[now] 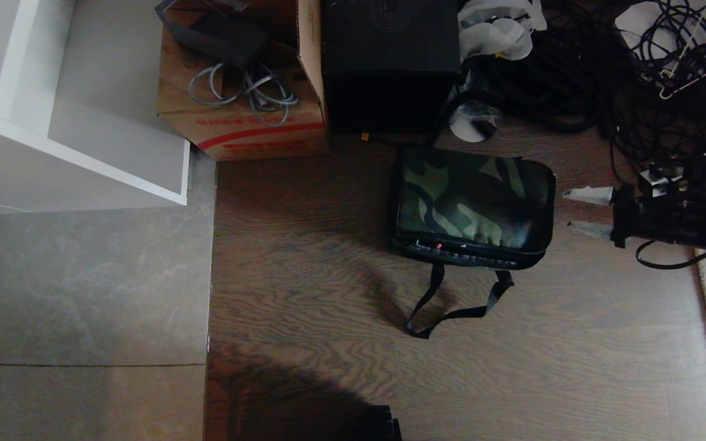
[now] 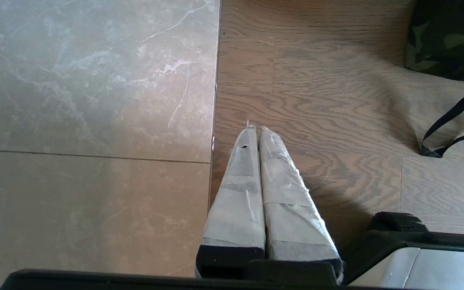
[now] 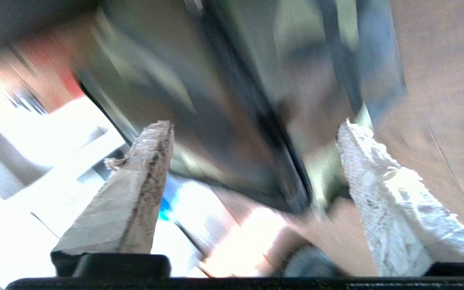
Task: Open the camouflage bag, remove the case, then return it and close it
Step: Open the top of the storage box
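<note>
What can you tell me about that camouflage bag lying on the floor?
The camouflage bag is a soft, rectangular bag in green, black and tan fabric with black trim. It lies flat on the wooden floor, just in front of a black box. Its front edge shows a zipper line with a small glimpse of red. A black strap trails loose from that edge onto the floor. Nothing grips it: the right gripper hangs open just beside its right end, not touching.
</note>
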You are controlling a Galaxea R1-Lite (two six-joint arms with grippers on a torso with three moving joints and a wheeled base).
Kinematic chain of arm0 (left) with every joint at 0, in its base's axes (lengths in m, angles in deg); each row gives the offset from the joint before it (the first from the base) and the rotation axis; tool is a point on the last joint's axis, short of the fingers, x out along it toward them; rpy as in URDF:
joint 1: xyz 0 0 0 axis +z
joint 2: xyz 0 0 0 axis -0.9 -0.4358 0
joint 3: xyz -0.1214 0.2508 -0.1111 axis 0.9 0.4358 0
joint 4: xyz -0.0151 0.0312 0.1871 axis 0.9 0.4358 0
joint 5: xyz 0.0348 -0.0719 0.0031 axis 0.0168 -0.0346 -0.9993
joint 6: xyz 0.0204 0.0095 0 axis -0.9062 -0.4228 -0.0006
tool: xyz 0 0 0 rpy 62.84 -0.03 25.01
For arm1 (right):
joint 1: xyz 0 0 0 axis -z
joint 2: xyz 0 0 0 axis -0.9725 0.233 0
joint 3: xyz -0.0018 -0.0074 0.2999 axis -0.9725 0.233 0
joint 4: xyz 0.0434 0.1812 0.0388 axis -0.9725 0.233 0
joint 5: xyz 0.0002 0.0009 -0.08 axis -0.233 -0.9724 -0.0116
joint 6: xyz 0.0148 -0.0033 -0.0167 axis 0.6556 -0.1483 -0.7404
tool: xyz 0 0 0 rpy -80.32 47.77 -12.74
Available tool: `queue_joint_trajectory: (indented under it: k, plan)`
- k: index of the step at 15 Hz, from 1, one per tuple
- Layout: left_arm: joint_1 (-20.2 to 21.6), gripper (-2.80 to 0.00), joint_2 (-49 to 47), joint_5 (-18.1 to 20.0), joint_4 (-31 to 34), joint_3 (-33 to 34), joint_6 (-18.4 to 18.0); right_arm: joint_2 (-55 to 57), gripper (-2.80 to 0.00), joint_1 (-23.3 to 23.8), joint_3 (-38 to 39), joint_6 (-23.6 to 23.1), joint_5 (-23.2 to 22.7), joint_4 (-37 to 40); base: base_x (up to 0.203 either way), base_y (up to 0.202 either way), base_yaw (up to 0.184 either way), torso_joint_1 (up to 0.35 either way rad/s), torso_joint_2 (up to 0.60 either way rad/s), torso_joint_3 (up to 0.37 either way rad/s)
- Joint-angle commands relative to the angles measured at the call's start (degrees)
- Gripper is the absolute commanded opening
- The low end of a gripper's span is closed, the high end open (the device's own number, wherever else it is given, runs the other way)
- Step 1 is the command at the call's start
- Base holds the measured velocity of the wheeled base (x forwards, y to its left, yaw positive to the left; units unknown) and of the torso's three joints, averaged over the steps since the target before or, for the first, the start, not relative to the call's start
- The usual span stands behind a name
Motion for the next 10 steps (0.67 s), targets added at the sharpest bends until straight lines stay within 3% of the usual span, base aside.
queue_joint_trajectory:
  k: [1, 7, 10]
  plan:
    - [-0.02, -2.8, 0.0, -0.01, -0.04, 0.09, 0.06, -2.57, 0.0, -1.44, 5.67, -4.68, -0.44, 0.05, 0.0, 0.0, 0.0, 0.0, 0.0, 0.0]
    - [-0.02, -2.8, 0.0, -0.01, -0.04, 0.06, 0.06, -0.97, 0.0, -6.19, 8.32, -4.67, -0.18, -2.66, 0.0, 0.0, 0.0, 0.0, 0.0, 0.0]
    - [-0.02, -2.8, 0.0, -0.01, -0.04, 0.09, 0.06, 1.28, 0.0, -7.9, 8.17, -4.58, 3.02, -4.15, 0.0, 0.0, 0.0, 0.0, 0.0, 0.0]
